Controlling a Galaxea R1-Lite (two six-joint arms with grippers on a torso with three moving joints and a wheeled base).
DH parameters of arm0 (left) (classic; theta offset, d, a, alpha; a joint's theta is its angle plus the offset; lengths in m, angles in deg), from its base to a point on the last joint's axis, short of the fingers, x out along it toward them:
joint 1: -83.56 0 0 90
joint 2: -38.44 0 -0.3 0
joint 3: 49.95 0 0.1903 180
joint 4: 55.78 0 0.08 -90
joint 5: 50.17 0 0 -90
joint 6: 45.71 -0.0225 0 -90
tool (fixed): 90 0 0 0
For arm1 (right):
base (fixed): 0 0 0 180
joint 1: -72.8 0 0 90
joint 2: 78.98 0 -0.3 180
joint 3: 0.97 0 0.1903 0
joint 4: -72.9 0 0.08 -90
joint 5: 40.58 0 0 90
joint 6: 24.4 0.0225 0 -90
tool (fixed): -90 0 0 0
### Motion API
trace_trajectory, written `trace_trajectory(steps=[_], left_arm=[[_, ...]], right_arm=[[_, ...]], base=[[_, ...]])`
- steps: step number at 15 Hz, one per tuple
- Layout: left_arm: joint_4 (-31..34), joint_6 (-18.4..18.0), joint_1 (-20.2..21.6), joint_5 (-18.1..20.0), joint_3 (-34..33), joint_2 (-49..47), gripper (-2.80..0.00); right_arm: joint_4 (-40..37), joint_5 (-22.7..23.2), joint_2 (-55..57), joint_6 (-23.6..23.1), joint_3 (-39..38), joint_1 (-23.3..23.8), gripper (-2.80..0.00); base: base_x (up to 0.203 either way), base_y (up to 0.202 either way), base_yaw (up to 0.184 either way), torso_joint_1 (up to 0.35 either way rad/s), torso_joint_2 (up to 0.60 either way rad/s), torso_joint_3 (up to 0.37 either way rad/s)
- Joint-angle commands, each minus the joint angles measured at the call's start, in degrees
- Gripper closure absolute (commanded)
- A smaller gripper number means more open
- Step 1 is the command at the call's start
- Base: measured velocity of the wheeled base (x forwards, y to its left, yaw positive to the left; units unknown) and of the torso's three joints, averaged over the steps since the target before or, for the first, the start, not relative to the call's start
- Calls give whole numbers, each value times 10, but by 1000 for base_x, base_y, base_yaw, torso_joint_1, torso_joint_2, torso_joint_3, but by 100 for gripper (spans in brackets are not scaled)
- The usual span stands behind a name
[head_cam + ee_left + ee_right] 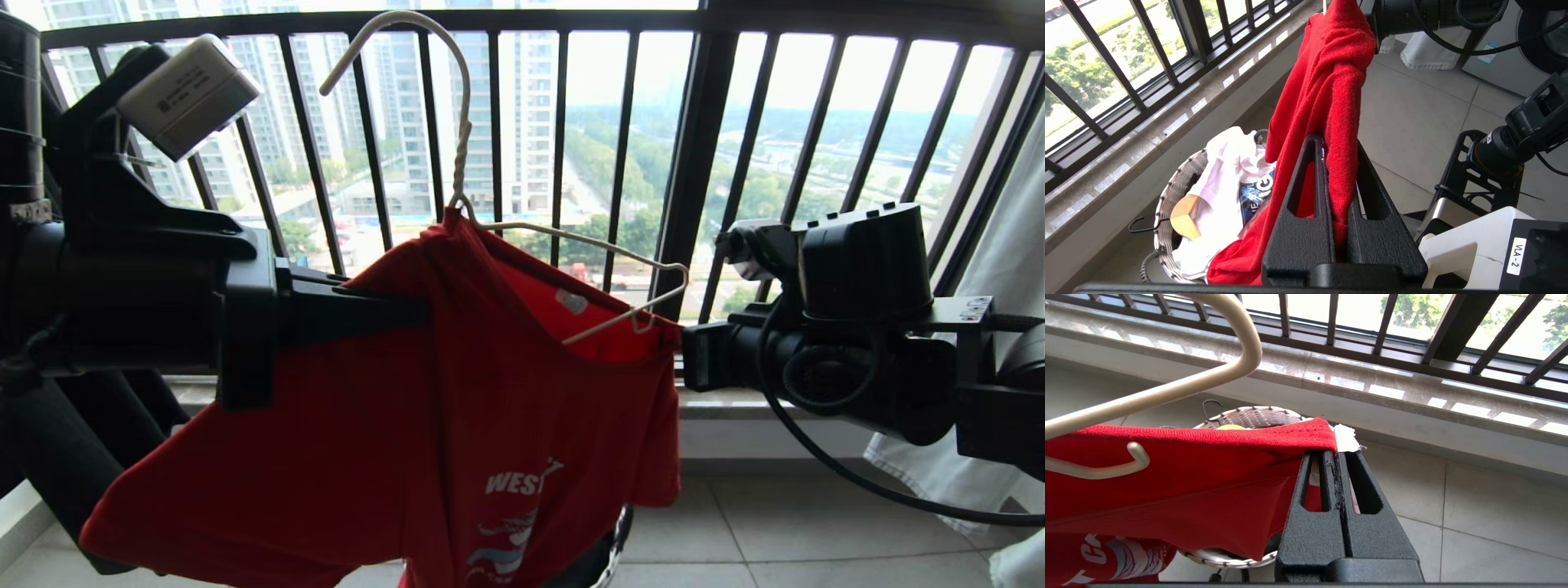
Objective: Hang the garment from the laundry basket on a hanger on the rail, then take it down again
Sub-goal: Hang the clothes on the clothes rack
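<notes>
So the red short-sleeved T-shirt with white lettering and a blue-white chest graphic (457,408) is held up in the air in front of the black barred window railing (694,163), stretched between both arms. One shoulder is clamped by the left gripper (1337,171), whose black jaws are closed tight on a bunched fold of red fabric. The neckline edge on the other side is pinched by the right gripper (1337,457), also fully closed on the cloth. The thin cream-white wire hanger with the twisted neck (461,147) is partly tucked into the collar, one shoulder left poking out bare, hook up and not hung on anything. Below, the small round woven basket (1167,196) is seen on the tiled floor, with a white shirt with blue print (1224,179) inside
</notes>
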Motion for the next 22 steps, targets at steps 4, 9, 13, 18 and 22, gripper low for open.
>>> trace_trajectory(steps=[4, 9, 13, 18, 22], left_arm=[[-16, -5, 2, -1, -2, -28, 0], [-32, -15, 2, -1, -17, -39, 0], [-32, -41, 1, 0, -31, -47, 0], [-77, -40, 1, 4, -53, -33, 0], [-148, -37, 1, 5, -93, -21, 0]], right_arm=[[-78, 32, -36, 6, 35, 28, 0], [-135, 75, -63, 16, 64, 50, 0], [-174, 120, -66, 22, 90, 86, 0], [-199, 148, -46, 22, 99, 100, 0], [-199, 158, -28, 22, 105, 113, 0]], base=[[0, 0, 0, 0, 0, 0], [0, 0, 0, 0, 0, 0], [0, 0, 0, 0, 0, 0], [0, 0, 0, 0, 0, 0], [0, 0, 0, 0, 0, 0]])
